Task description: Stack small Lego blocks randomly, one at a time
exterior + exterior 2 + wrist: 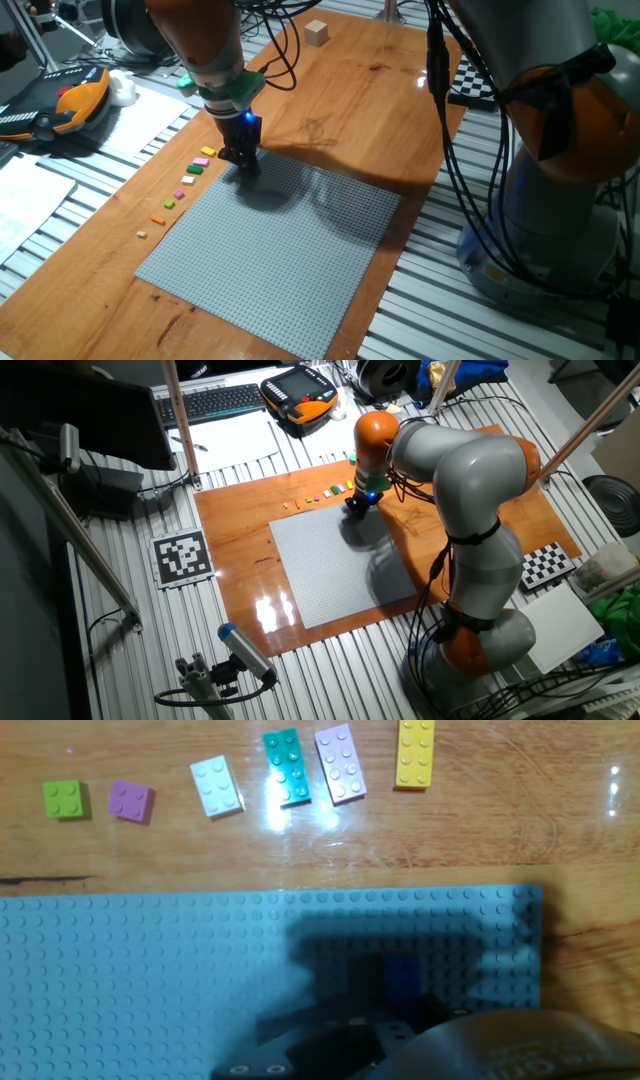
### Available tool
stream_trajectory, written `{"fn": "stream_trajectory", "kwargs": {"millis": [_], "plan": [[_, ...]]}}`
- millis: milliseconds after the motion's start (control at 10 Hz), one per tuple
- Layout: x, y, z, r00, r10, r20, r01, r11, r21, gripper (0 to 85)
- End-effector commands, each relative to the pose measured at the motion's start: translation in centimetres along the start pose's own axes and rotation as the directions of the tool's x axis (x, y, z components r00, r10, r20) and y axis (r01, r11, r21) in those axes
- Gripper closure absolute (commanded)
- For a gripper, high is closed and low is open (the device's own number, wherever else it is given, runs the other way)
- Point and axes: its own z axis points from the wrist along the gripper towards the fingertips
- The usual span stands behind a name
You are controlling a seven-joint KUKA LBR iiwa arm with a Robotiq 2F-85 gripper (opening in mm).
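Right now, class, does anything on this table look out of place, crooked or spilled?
Nothing stands out. The small bricks lie in a tidy row on the wood beside the grey baseplate, none tipped or scattered. The gripper sits low over the baseplate's corner. A wooden cube rests apart at the far edge.

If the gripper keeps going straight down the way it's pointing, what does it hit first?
Most likely the grey baseplate near its corner: the gripper points down onto it. The small bricks lie off to the side.
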Motion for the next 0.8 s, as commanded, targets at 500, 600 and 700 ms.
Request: {"fn": "stream_trajectory", "kwargs": {"millis": [500, 600, 700], "plan": [[0.01, -0.2, 0.4, 1.0, 0.001, -0.001, -0.001, 1.0, -0.005, 85.0], [0.01, -0.16, 0.38, 1.0, 0.003, -0.001, -0.003, 1.0, -0.005, 85.0], [0.03, -0.07, 0.32, 1.0, 0.004, -0.003, -0.004, 1.0, -0.007, 85.0]]}}
